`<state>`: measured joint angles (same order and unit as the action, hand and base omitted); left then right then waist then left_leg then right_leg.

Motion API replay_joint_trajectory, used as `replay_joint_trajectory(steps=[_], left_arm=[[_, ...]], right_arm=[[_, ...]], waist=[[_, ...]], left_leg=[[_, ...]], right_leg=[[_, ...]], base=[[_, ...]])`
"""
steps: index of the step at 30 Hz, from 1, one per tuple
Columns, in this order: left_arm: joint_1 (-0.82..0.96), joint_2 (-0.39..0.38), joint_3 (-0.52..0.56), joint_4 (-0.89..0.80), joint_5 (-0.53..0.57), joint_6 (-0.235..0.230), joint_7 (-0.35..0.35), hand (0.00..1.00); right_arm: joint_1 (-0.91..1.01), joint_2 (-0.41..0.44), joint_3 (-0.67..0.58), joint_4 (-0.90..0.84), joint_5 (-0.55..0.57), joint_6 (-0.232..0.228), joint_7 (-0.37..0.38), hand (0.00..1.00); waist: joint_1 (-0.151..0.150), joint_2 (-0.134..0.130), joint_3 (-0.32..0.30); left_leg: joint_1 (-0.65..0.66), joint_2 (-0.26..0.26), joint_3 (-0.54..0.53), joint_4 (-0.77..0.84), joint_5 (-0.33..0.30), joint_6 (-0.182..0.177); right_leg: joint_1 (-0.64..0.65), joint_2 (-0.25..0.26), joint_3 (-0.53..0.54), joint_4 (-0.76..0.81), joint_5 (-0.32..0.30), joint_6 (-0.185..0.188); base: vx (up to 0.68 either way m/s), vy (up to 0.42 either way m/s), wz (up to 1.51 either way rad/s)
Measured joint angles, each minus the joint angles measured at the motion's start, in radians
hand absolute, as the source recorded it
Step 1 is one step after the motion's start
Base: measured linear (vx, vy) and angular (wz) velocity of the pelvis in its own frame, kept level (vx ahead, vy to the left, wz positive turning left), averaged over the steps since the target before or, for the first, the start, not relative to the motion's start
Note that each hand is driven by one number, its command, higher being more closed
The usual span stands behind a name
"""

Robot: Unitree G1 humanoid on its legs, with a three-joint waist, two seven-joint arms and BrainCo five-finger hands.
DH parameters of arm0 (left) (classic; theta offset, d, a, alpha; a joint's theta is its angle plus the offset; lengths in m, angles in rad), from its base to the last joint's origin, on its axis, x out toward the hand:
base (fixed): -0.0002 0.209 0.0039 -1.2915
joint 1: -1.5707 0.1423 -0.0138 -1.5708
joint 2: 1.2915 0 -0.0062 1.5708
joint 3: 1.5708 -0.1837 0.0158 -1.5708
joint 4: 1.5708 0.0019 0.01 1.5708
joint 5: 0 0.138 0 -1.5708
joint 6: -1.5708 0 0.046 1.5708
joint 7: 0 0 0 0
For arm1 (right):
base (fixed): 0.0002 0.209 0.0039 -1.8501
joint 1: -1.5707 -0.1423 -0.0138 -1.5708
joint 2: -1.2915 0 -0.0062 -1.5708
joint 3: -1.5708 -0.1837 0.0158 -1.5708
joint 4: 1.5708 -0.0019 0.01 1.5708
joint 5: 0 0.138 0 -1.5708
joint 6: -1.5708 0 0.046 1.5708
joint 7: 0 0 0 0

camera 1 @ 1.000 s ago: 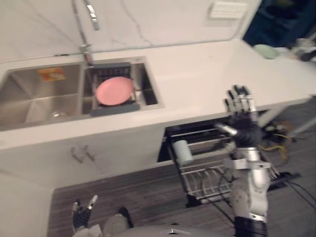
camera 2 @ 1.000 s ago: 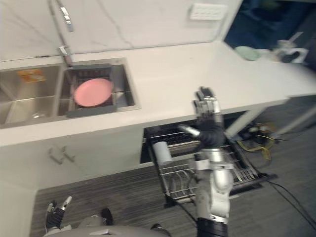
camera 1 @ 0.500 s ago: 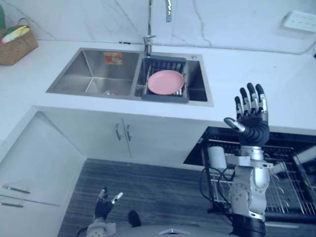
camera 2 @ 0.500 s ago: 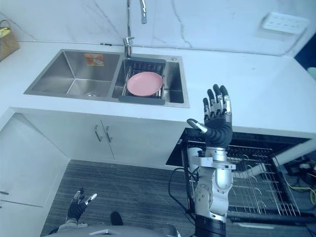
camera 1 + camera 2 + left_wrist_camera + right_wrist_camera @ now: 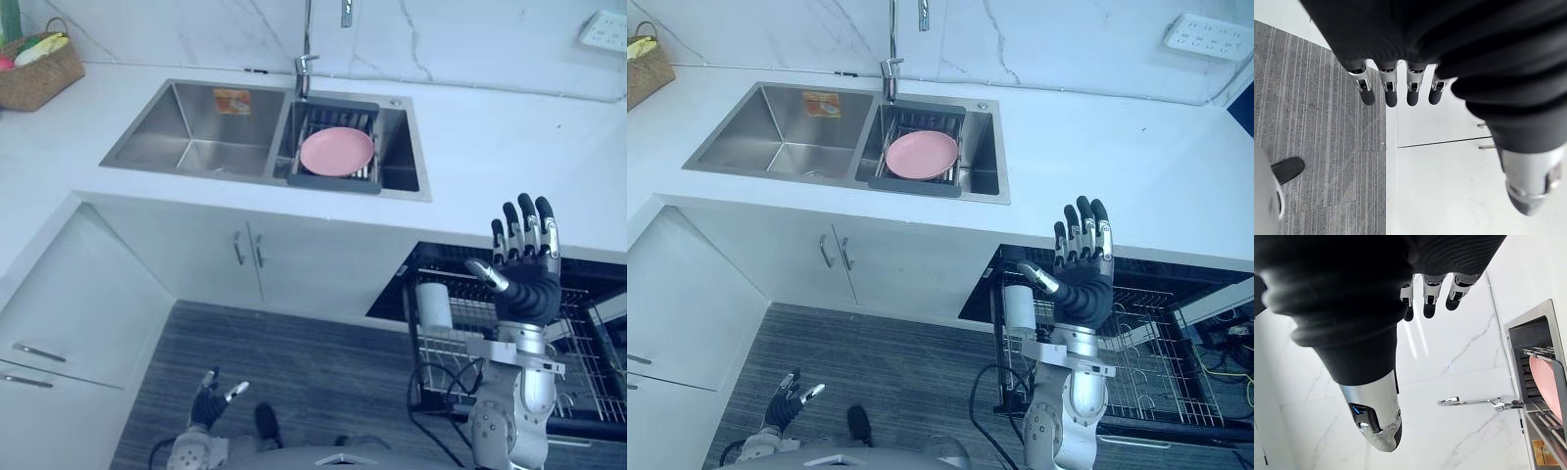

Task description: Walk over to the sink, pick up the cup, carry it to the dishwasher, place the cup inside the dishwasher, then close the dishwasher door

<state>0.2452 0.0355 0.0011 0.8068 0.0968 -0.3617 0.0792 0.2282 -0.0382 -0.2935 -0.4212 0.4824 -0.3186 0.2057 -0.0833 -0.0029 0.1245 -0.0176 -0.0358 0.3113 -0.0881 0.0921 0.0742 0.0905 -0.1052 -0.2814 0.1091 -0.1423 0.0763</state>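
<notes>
While the head camera has swung round to face the sink (image 5: 196,122) squarely, the scene itself is unchanged: the pink plate (image 5: 336,152) lies in the sink's drainer. The cup (image 5: 433,305) sits at the left end of the pulled-out dishwasher rack (image 5: 451,345), free of both hands. The right hand (image 5: 524,264) stays raised above the rack, fingers straight and spread, empty. The left hand (image 5: 209,401) hangs low over the floor, fingers relaxed and apart. Placement appears complete; closing the dishwasher remains.
</notes>
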Motion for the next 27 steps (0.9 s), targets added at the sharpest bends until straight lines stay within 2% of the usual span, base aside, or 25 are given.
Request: replay_joint_trajectory(steps=[4,13,15,17,18,20,21,22,23,24,25,27], left_arm=[[0.012,-0.020,0.037,-0.015,-0.017,-0.001,-0.022,0.00],[0.033,-0.044,0.068,-0.054,-0.055,0.006,-0.066,0.00],[0.033,-0.049,0.078,-0.057,-0.061,0.007,-0.065,0.00],[0.035,-0.047,0.094,-0.087,-0.088,0.006,-0.065,0.00],[0.036,-0.052,0.118,-0.097,-0.107,0.004,-0.063,0.00],[0.040,-0.055,0.123,-0.101,-0.140,0.005,-0.063,0.00],[0.055,-0.060,0.133,-0.101,-0.178,0.007,-0.065,0.00],[0.059,-0.070,0.146,-0.109,-0.215,0.008,-0.066,0.00],[0.071,-0.081,0.160,-0.113,-0.248,0.007,-0.067,0.00],[0.081,-0.089,0.178,-0.115,-0.262,0.003,-0.070,0.00],[0.083,-0.094,0.191,-0.117,-0.262,0.002,-0.072,0.00],[0.104,-0.111,0.209,-0.128,-0.272,-0.017,-0.070,0.00]], right_arm=[[0.010,0.037,0.035,-0.011,-0.003,0.000,-0.002,0.00],[0.085,0.045,0.095,-0.075,-0.004,-0.001,0.004,0.00],[0.085,0.061,0.102,-0.075,-0.003,-0.002,0.004,0.00],[0.086,0.068,0.122,-0.076,0.002,-0.002,0.004,0.00],[0.084,0.067,0.137,-0.078,0.001,-0.002,0.003,0.00],[0.088,0.066,0.138,-0.092,0.001,-0.002,0.003,0.00],[0.096,0.064,0.134,-0.118,0.000,-0.003,0.003,0.00],[0.095,0.064,0.133,-0.128,0.000,-0.009,0.003,0.00],[0.091,0.064,0.123,-0.134,0.001,-0.016,0.002,0.00],[0.085,0.056,0.120,-0.133,0.001,-0.018,-0.001,0.00],[0.079,0.053,0.122,-0.133,0.001,-0.019,-0.001,0.00],[0.068,0.050,0.131,-0.133,0.000,-0.018,-0.002,0.00]], waist=[[0.002,-0.001,0.000],[0.002,0.001,-0.005],[0.013,0.000,-0.004],[0.031,-0.007,0.009],[0.038,-0.002,0.023],[0.046,0.010,0.036],[0.058,0.016,0.040],[0.063,0.022,0.041],[0.072,0.027,0.042],[0.079,0.026,0.042],[0.084,0.026,0.042],[0.108,0.028,0.041]], left_leg=[[-0.001,0.008,0.023,0.000,-0.007,-0.007],[0.009,0.011,0.052,0.000,-0.016,-0.008],[0.013,0.015,0.063,0.020,-0.028,-0.014],[-0.083,0.069,0.078,0.287,-0.139,-0.034],[-0.185,0.141,0.088,0.557,-0.182,-0.042],[-0.235,0.191,0.089,0.710,-0.181,-0.044],[-0.258,0.221,0.087,0.795,-0.190,-0.083],[-0.255,0.233,0.088,0.817,-0.222,-0.103],[-0.255,0.244,0.086,0.802,-0.268,-0.109],[-0.258,0.240,0.064,0.736,-0.282,-0.118],[-0.257,0.232,0.041,0.685,-0.279,-0.123],[-0.238,0.219,-0.057,0.528,-0.220,-0.170]], right_leg=[[-0.007,0.005,0.024,-0.003,0.006,-0.003],[-0.006,0.006,0.049,-0.005,0.008,-0.002],[-0.002,0.008,0.059,-0.001,0.005,-0.005],[0.010,0.004,0.059,0.009,-0.005,-0.017],[0.024,0.012,0.050,0.031,-0.024,-0.021],[0.047,0.023,0.050,0.044,-0.047,-0.028],[0.071,0.028,0.051,0.046,-0.061,-0.033],[0.086,0.026,0.054,0.045,-0.068,-0.035],[0.097,0.022,0.070,0.042,-0.073,-0.031],[0.103,0.013,0.093,0.033,-0.075,-0.027],[0.103,0.005,0.111,0.026,-0.077,-0.024],[0.117,-0.010,0.210,-0.025,-0.086,-0.010]], base=[[0.01,-0.011,-0.17],[0.01,-0.007,-0.09],[0.05,-0.020,-0.11],[0.03,-0.012,-0.05],[-0.04,-0.011,0.06],[-0.06,-0.001,0.09],[0.00,0.044,0.01],[0.02,0.075,-0.09],[0.08,0.112,-0.22],[0.09,0.117,-0.32],[0.12,0.188,-0.54],[0.25,0.357,-0.73]])
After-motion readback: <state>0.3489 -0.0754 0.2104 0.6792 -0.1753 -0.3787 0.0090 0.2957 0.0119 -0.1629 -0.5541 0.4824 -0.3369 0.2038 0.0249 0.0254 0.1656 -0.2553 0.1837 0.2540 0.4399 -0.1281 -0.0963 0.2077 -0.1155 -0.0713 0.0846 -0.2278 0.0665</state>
